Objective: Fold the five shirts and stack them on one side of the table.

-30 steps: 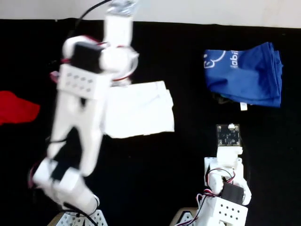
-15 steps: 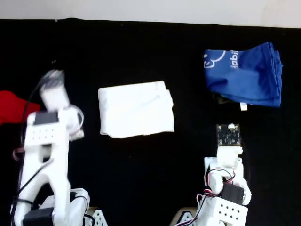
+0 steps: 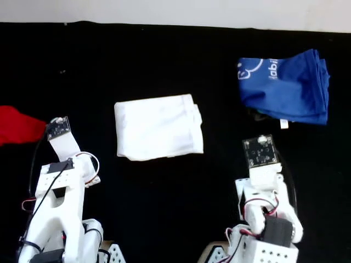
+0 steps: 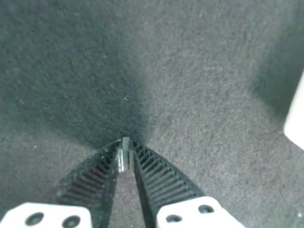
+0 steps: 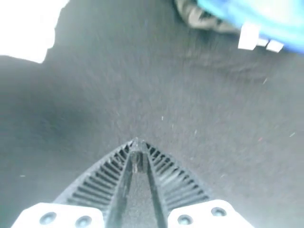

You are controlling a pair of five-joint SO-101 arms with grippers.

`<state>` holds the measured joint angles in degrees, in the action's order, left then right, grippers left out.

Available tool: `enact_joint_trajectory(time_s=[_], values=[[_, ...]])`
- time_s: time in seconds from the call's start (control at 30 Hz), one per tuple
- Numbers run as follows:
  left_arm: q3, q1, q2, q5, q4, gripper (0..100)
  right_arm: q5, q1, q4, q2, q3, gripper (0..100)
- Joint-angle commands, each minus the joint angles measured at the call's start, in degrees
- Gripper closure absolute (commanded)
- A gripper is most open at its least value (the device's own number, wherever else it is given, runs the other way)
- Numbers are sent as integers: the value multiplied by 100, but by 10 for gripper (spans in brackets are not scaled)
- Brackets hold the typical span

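- While both arms sit drawn back at the near side of the table (image 3: 164, 208), the left gripper (image 4: 124, 143) is closed. Its ribbed black tips meet, it holds nothing, and it points down at the dark table covering.
- The right gripper (image 5: 137, 143) is pinched together the same way, tip against tip and empty, above the same dark covering.
- The white shirt (image 3: 159, 127) lies ahead of the two grippers and between them, touching neither.
  - It is folded into a flat, nearly rectangular packet with soft creases across its top.
  - Stepped layers show along the edge that faces the right arm (image 3: 266, 197).
  - One of its corners appears in the right wrist view (image 5: 28, 23).
- The blue shirt (image 3: 285, 87) lies farther out beyond the right gripper, a little to that gripper's outer side and well apart from the white shirt.
  - It is a thick folded bundle with several layers showing along one end and white print on its top face.
  - A small white label (image 3: 283, 124) sticks out from the edge nearest the gripper.
  - A bit of grey cloth (image 5: 202, 18) peeks out under that same edge.
- The red shirt (image 3: 19, 126) lies just beside the wrist of the left arm (image 3: 57, 186), on its outer side, rumpled rather than folded and running off the view's edge.
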<state>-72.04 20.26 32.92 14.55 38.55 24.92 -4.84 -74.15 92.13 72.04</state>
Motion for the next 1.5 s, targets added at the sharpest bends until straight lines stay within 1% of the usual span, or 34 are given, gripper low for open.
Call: enact_joint_trajectory(time_s=[0.0,0.07,0.17,0.27,0.43,0.67,0.73,0.87,0.97,1.07,1.23,1.47], values=[[-22,31,4,18,-123,991,62,136,-268,-4,-725,989],[-22,31,4,18,-123,991,62,154,-259,-251,-857,989],[-22,31,4,18,-123,991,35,180,-215,-1182,-1297,989],[-22,31,4,18,-132,991,-527,462,-189,-2440,-2097,989],[-22,31,4,9,-132,991,-1459,1156,-233,-4338,-3670,989],[-22,31,4,9,-132,991,-2382,1842,-233,-6185,-5156,982],[-22,31,4,9,-132,991,-2505,2097,-303,-6677,-5393,930],[-22,31,4,9,-149,991,-2734,2563,-470,-7688,-5842,769],[-31,31,4,9,-185,991,-2901,2826,-479,-8382,-6396,698],[-31,31,4,9,-185,991,-3341,3064,-593,-9042,-7081,669],[-31,31,4,9,-202,991,-3763,3266,-1112,-10378,-8681,603],[-31,31,4,9,-202,991,-3868,3266,-1648,-12330,-10677,594]])
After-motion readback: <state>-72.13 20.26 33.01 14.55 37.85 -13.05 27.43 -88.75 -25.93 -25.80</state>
